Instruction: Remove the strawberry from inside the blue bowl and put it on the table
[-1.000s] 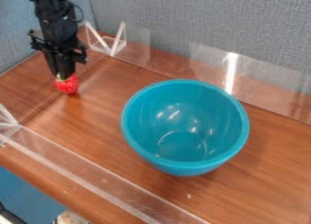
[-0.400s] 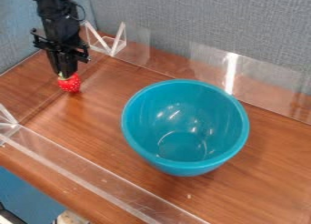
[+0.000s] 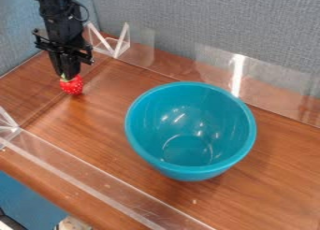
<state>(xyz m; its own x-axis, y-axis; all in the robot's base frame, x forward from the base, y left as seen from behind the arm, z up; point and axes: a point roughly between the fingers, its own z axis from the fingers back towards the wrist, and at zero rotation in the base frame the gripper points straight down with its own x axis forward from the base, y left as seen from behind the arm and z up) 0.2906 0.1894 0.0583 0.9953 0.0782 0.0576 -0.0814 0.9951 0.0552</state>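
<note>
I have the gripper (image 3: 69,75) pointing straight down at the far left of the table (image 3: 100,122), its jaws drawn in tight on the strawberry (image 3: 71,85); the red fruit sits right at the fingertips, directly beneath the hand, so the line from hand to berry runs plainly vertical; I cannot tell for certain whether the berry's underside touches the wood or hangs just above it, though it looks to be at or very near the surface.

The blue bowl (image 3: 192,131) stands well apart, nearer to me and to the right, and I see nothing inside it; only its shiny inner wall shows; so I judge the lifting-out part done and the setting-down part in hand.

What the next move turns on, as I read it: the berry lies straight below the wrist, with bare wood all round it and the low clear wall (image 3: 125,39) just beyond on the far side; letting go should leave it where it is; being small and rounded, it may roll a little, so I would open slowly and then rise straight up, not sideways.
</note>
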